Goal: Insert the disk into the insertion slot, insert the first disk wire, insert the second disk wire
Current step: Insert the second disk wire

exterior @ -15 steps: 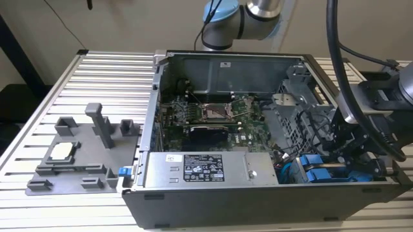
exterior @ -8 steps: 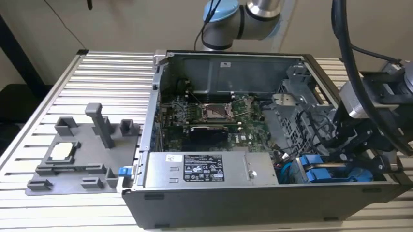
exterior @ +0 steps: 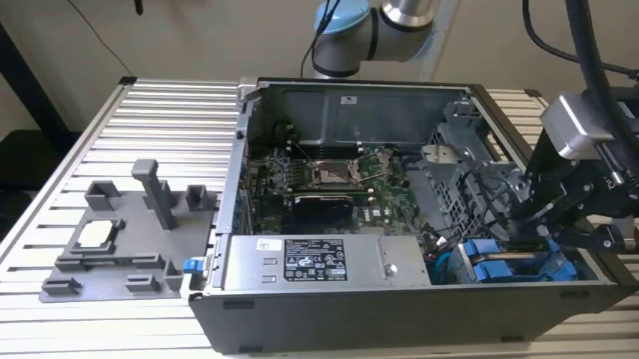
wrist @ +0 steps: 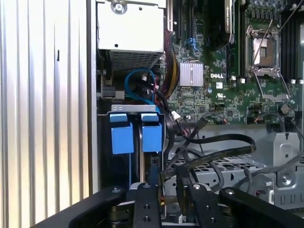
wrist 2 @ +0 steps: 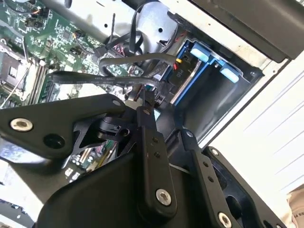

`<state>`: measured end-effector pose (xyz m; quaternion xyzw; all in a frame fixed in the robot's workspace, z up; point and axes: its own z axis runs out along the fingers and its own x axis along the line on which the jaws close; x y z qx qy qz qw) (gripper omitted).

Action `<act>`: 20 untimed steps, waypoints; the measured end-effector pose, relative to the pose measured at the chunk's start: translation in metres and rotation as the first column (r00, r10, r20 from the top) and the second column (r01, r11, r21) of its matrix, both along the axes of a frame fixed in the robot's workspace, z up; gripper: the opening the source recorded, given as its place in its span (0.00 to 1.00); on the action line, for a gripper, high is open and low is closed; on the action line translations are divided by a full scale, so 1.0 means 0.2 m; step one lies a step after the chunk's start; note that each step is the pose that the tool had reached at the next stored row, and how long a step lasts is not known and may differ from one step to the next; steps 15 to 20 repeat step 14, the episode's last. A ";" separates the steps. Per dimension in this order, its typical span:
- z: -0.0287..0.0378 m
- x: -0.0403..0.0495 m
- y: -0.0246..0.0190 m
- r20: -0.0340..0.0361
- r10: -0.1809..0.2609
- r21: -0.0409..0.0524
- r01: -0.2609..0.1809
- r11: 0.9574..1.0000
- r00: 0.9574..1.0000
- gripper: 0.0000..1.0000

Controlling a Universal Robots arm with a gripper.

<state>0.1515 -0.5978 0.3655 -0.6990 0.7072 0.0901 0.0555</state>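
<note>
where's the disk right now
The disk sits in the case's drive bay at the exterior view's lower right, beside the power supply, with the gripper just above it.

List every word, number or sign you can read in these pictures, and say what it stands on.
Power supply sticker: dense print and symbols, too small to read.
Circuit board: "DELL"; other white markings, too fine to quote reliably.
Case wall sticker: too small to read.
</note>
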 end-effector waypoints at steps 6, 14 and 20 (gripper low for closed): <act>0.065 0.000 0.000 0.000 0.000 0.000 0.000 1.000 1.000 0.30; 0.082 0.000 0.000 0.000 0.000 0.000 0.000 1.000 1.000 0.30; 0.082 0.000 0.000 0.000 0.000 0.000 0.000 1.000 1.000 0.30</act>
